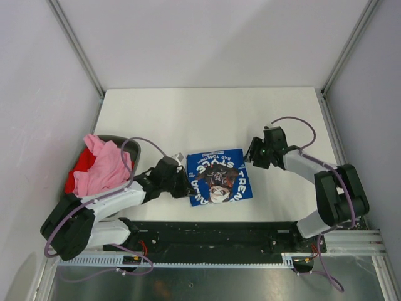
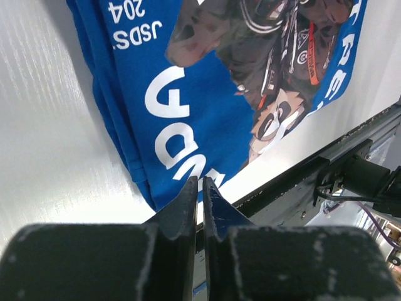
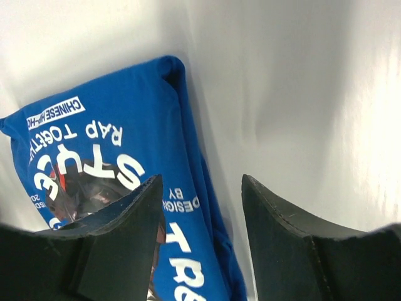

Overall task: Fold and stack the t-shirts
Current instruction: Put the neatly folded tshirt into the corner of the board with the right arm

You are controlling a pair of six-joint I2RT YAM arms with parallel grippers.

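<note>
At the table's [image 1: 188, 113] left edge the pink t-shirt [image 1: 100, 166] lies crumpled on top of the red t-shirt [image 1: 76, 179]. To their right, the left gripper [image 2: 202, 182] has its fingers pressed almost together, with the tips at the near left corner of the blue t-shirt [image 1: 219, 175]. Whether any cloth is caught between them cannot be told. The blue shirt lies folded, print up, near the table's front edge. The right gripper [image 3: 200, 182], fingers spread, hangs over the shirt's far right edge.
</note>
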